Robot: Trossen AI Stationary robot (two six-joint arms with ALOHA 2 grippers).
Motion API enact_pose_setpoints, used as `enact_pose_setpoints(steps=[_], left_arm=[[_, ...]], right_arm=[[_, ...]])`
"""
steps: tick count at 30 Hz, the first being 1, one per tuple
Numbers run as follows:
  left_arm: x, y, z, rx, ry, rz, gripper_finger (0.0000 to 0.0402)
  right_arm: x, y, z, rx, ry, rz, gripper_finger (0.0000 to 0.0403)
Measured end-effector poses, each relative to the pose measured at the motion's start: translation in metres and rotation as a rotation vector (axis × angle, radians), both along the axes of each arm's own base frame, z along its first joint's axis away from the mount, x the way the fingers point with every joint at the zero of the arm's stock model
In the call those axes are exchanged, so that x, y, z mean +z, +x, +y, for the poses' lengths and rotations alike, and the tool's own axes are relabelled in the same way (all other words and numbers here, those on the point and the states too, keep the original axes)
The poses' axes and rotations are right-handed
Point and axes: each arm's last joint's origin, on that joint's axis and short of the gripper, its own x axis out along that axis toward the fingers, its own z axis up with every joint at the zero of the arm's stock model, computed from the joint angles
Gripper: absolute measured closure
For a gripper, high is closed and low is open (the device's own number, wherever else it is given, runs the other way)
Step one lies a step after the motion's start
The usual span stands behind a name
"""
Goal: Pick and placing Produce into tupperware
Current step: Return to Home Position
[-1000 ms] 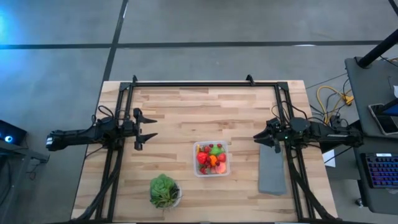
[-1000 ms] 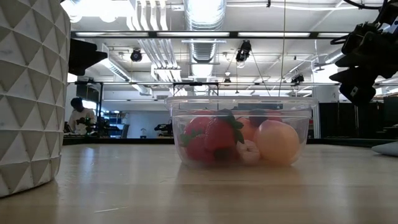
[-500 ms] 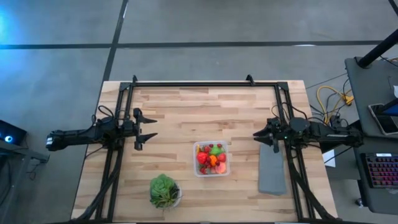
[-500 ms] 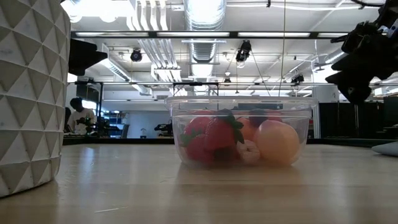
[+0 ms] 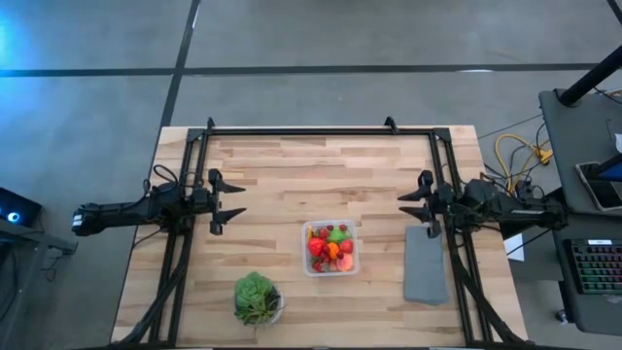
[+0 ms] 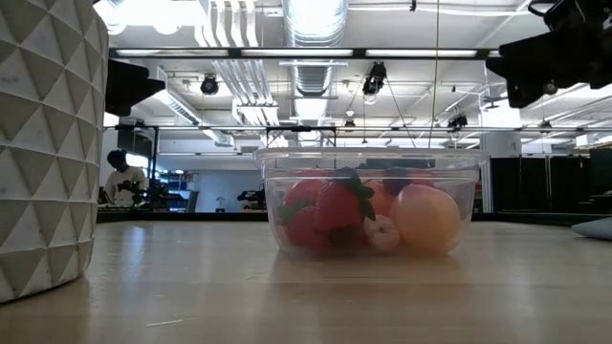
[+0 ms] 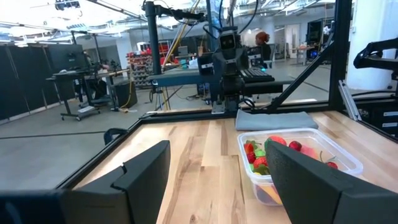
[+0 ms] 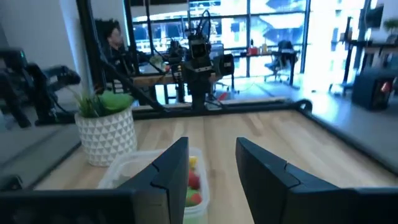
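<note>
The clear tupperware (image 5: 305,262) is sitting toward 6 o'clock on the worktop (image 5: 292,165), holding the toy produce (image 5: 330,248). Those pieces are looking light and slippery, so pinching one across its middle seems best. At 9 and 3 o'clock, the left tool (image 5: 238,197) and right tool (image 5: 403,207) are hanging open, holding nothing.

light: bright ceiling lamps | glare: window backlight | blur: right wrist view

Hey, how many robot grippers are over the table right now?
2. The left gripper hangs open over the table's left side; the right gripper hangs open at the right, by one end of the grey slab. None looks hidden.
</note>
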Motion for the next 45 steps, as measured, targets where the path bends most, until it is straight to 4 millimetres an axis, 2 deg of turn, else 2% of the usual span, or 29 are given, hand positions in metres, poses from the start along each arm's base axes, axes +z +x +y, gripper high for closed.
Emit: enact_pose_setpoints(steps=[5,9,14,19,45], left_arm=[[0.000,0.000,0.000,0.000,0.000,-0.003,0.0149],[0.000,0.000,0.000,0.001,0.000,-0.002,0.0149],[0.000,0.000,0.000,0.001,0.000,-0.004,0.0149],[0.000,0.000,0.000,0.004,0.000,0.000,0.0149],[0.000,0.000,0.000,0.000,0.000,-0.002,0.0149]], right_arm=[[0.000,0.000,0.000,0.005,0.177,0.006,0.0277],[-0.001,0.000,0.000,0.007,0.242,0.010,0.0277],[-0.005,0.000,0.002,0.049,0.242,0.010,0.0277],[-0.027,0.007,0.004,0.061,0.242,0.026,0.0278],[-0.025,0.007,0.009,0.109,0.242,0.017,0.0278]])
